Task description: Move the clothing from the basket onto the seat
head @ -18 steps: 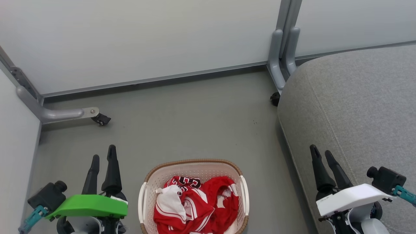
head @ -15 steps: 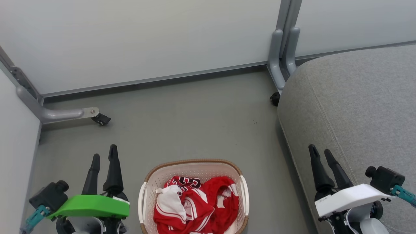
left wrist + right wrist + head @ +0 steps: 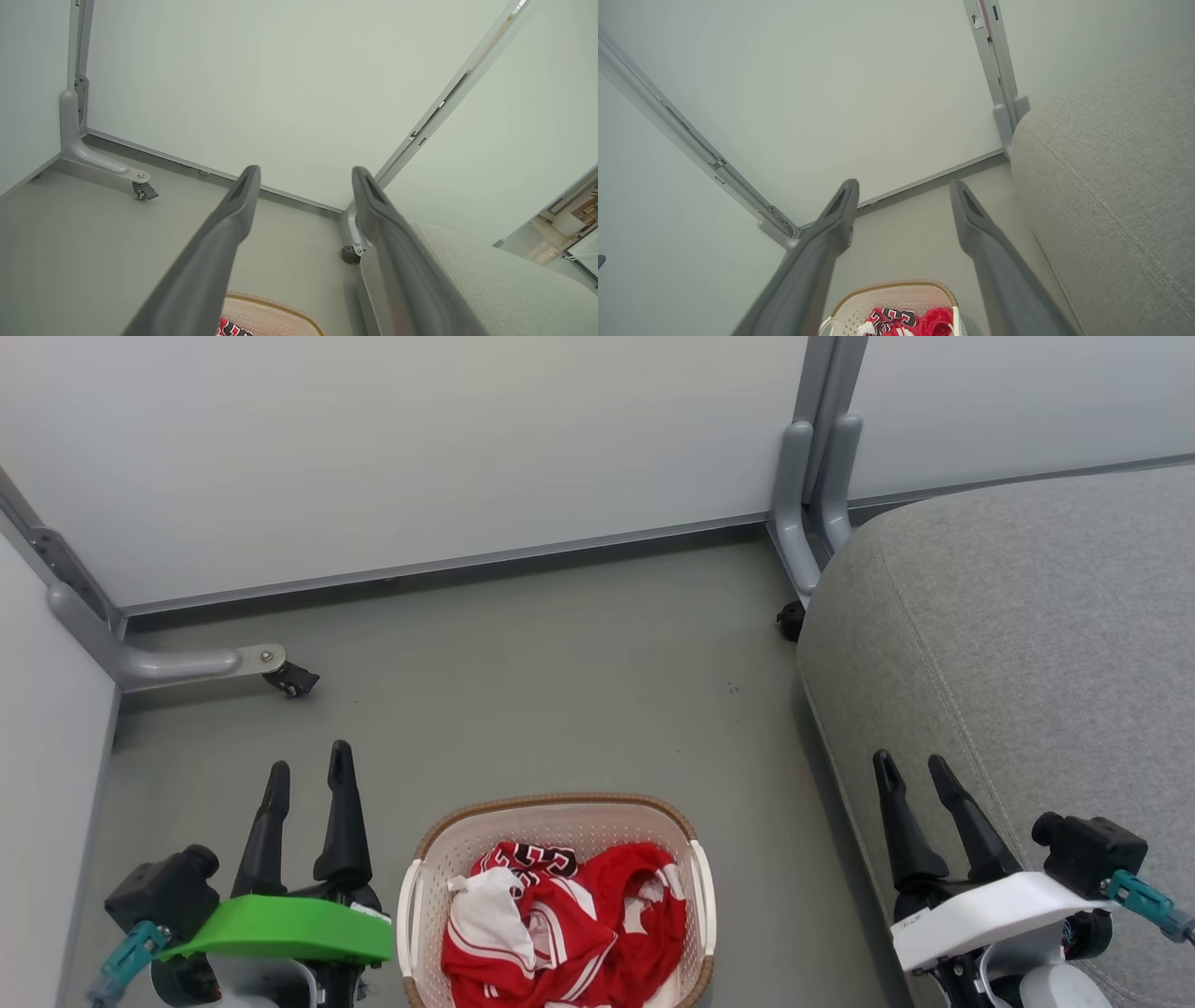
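Observation:
The cream basket [image 3: 556,811] with a brown rim stands on the floor at the bottom centre, and the crumpled red and white clothing [image 3: 560,924] lies inside it. The grey seat [image 3: 1027,644] fills the right side. My left gripper [image 3: 309,765] hovers open to the left of the basket, fingers empty. My right gripper [image 3: 909,768] hangs open over the seat's front edge, right of the basket. The left wrist view catches the basket rim [image 3: 271,303] below open fingers [image 3: 238,196]. In the right wrist view the clothing [image 3: 906,323] sits low between open fingers [image 3: 840,205].
Pale partition panels close the back and left. Their grey feet on castors [image 3: 291,679] rest on the floor at left and at the seat's far corner [image 3: 790,619]. Bare grey floor [image 3: 560,691] stretches beyond the basket.
Both grippers have drifted slightly inward toward the basket, the left one also a little higher in the head view. The basket, clothing and seat have not moved.

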Controlling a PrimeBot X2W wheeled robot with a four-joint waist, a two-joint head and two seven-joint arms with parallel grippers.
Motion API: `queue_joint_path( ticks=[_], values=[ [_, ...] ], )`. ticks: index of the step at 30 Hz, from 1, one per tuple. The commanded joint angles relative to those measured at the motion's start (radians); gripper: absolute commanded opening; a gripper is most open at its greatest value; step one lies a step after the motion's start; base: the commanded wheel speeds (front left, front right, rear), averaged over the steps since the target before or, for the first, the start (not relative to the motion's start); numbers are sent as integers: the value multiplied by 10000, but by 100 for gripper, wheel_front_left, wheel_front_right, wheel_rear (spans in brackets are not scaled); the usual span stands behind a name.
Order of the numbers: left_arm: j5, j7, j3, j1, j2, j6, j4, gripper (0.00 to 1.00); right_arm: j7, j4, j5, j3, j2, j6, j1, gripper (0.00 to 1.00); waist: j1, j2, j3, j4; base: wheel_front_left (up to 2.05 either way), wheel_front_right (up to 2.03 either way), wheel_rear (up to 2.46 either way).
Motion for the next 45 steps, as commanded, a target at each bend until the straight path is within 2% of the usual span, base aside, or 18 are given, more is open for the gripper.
queue_joint_path(
  ticks=[1,16,45],
  values=[
    [320,-105,-57,61,77,45,-140,100,-122,-150,-377,-9,-68,3,21,100,0,0,1,-5,0,0,0],
    [1776,-460,-372,123,89,176,-477,100,-484,-465,-2035,69,-79,2,109,100,0,0,23,14,0,0,0],
    [4063,-1045,-769,316,99,197,-656,100,-1067,-876,-4210,462,-102,2,257,100,0,0,69,52,0,0,0]
  ],
)
